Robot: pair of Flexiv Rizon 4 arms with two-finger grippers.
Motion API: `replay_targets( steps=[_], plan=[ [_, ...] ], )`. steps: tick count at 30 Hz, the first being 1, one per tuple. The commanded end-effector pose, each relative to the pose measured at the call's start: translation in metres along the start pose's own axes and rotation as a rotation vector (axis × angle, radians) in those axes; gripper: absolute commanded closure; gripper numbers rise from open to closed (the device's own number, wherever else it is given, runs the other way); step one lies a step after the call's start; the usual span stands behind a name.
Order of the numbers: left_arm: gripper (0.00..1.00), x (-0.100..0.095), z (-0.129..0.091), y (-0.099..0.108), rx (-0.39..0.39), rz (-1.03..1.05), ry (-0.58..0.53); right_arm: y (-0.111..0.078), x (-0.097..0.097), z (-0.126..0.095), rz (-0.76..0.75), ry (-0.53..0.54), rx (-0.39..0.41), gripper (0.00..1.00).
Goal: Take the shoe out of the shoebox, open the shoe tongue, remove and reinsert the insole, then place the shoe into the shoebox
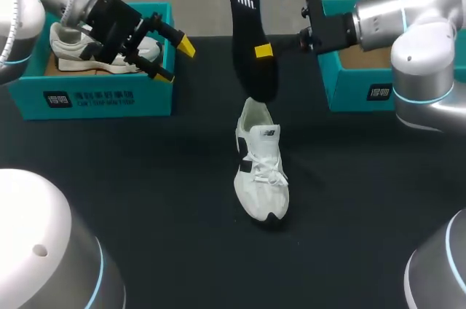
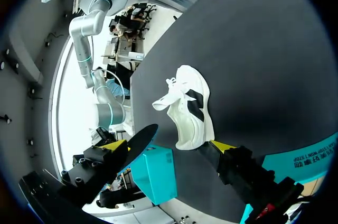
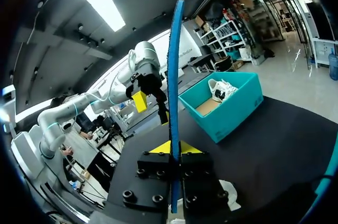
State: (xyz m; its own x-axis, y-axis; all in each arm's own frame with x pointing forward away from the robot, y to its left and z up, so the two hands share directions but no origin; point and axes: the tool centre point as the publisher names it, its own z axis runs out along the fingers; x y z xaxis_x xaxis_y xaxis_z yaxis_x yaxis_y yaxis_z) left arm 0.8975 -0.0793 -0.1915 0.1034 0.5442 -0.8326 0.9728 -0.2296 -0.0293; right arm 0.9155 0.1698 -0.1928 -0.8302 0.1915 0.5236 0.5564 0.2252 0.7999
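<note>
Across the black tabletop (image 1: 145,192), a left teal cardboard shoebox (image 1: 95,94) and a right teal cardboard shoebox (image 1: 357,87) are set at the far corners. A second white shoe (image 1: 80,50) is seen in the left one. The white lace-up sneaker with black side patches (image 1: 262,170) is laid in the middle of the tabletop, toe toward the near edge. The long black foam insole (image 1: 247,25) is held upright above the sneaker's heel by the right gripper (image 1: 263,50), whose fingers are clamped on its two faces (whether its lower end touches the collar cannot be told). The left gripper (image 1: 177,60) is held wide and empty over the left box's inner edge.

The step in hand is judged to be reinsertion. It is best done if the insole is tipped toward the toe and its lower end is fed in under the tongue, rather than pushed straight down onto the heel. The sneaker is unsupported, so it should be steadied at the heel by the left gripper before any push is made; otherwise it is likely to be slid or tipped. The grip should be released only once the insole is seated flat.
</note>
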Motion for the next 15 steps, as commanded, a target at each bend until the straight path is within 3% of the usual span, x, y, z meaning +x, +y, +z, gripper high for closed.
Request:
replay_targets(
  steps=[1, 4, 15],
  plan=[
    [0.0, -0.0001, -0.0007, 0.0003, 0.002, 0.001, 0.003, -0.002, -0.0165, 0.0042, -0.022, 0.066, 0.005, 1.0],
    [0.0, -0.0001, -0.0007, 0.0003, 0.002, 0.001, 0.003, -0.007, -0.0224, 0.0024, -0.03, 0.04, 0.056, 1.0],
    [0.0, -0.0001, -0.0007, 0.0003, 0.002, 0.001, 0.003, -0.007, -0.0224, 0.0024, -0.03, 0.04, 0.056, 1.0]
  ],
)
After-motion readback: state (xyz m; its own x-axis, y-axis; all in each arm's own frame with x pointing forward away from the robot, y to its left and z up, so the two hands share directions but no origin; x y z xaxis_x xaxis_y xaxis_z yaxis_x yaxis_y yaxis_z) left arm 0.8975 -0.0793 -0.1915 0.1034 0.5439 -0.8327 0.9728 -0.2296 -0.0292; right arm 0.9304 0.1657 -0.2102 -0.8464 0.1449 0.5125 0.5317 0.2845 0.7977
